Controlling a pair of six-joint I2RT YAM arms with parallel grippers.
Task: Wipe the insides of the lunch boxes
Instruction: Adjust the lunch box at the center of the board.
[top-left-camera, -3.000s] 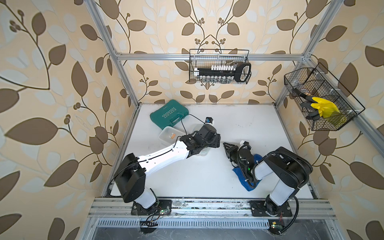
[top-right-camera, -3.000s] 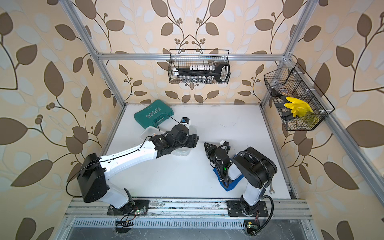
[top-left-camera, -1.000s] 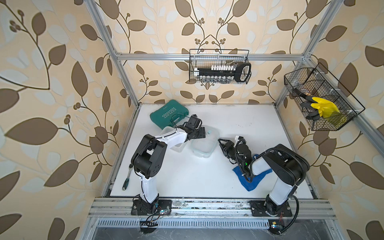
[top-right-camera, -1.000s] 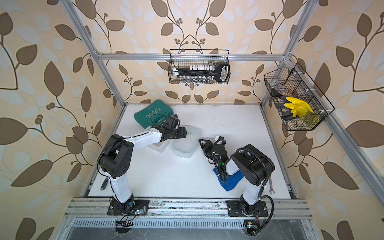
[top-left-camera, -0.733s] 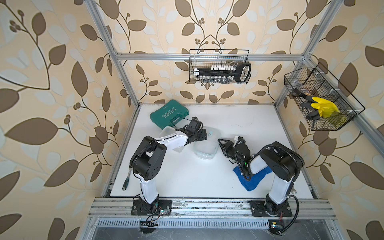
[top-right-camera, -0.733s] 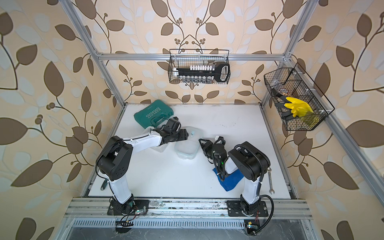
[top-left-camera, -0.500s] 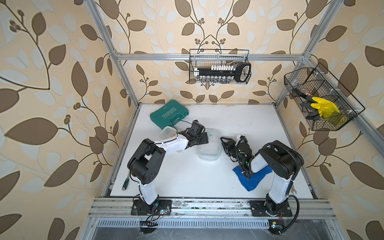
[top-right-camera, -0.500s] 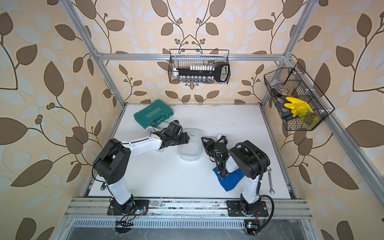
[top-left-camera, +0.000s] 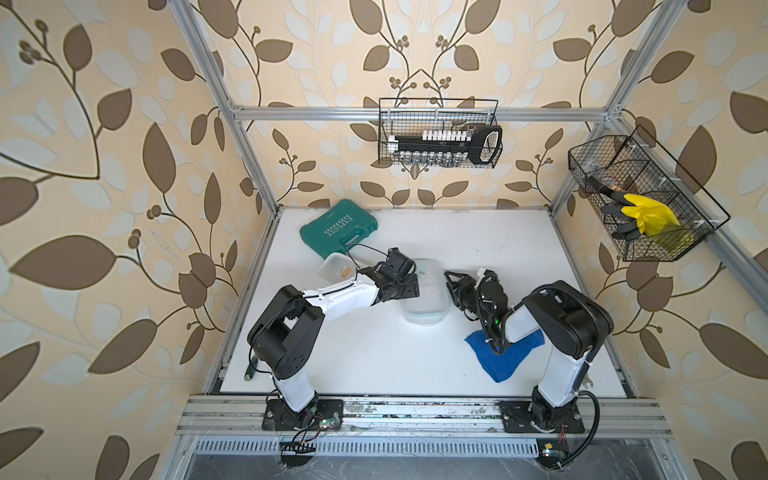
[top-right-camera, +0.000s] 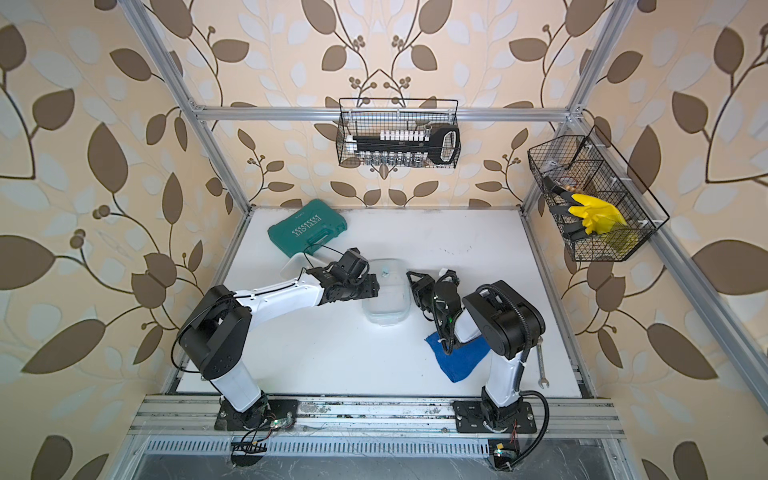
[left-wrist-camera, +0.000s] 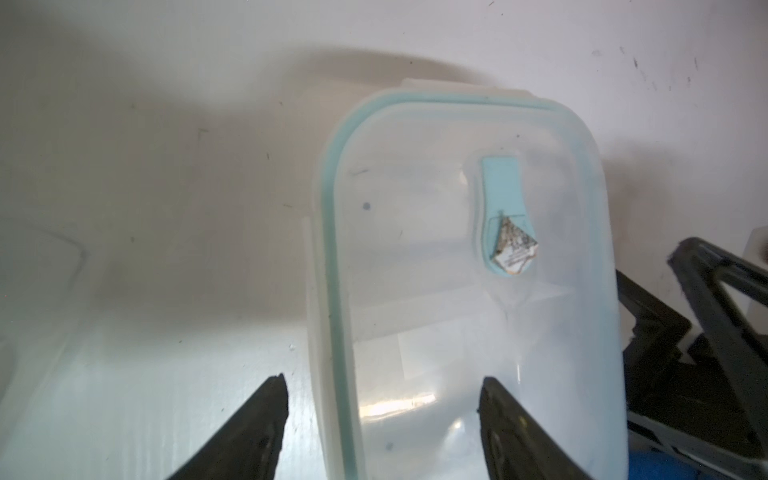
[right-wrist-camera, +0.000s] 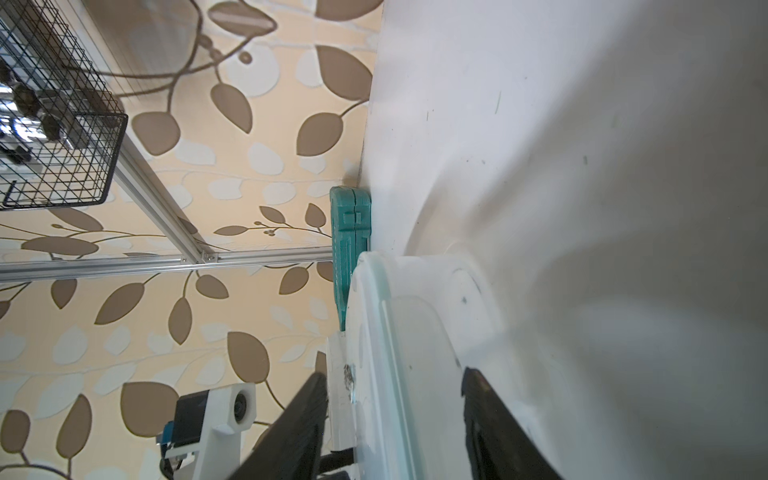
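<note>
A white table (top-left-camera: 374, 357) is seen from above, with two robot arms reaching in from the near edge. Nearest, at the right, a blue cloth (top-left-camera: 513, 359) lies flat beneath the right arm; neither gripper holds it.

In the middle of the table sits a clear lunch box (top-left-camera: 426, 297) with its lid (left-wrist-camera: 415, 257) still on, a teal seal all round. The left gripper (left-wrist-camera: 382, 378) hovers over the lid's left edge, jaws wide apart and holding nothing. The right gripper (right-wrist-camera: 392, 374) is at the box's right side with the rim between its jaws; whether they pinch it cannot be told.

Farther left, partly behind the left arm, is a second clear lunch box (top-left-camera: 334, 268), just in front of a green tool case (top-left-camera: 338, 228). Whether this one is lidded is unclear.

Judged from this, wiping has not begun. The middle box must be opened, the cloth picked up, and both insides wiped.
</note>
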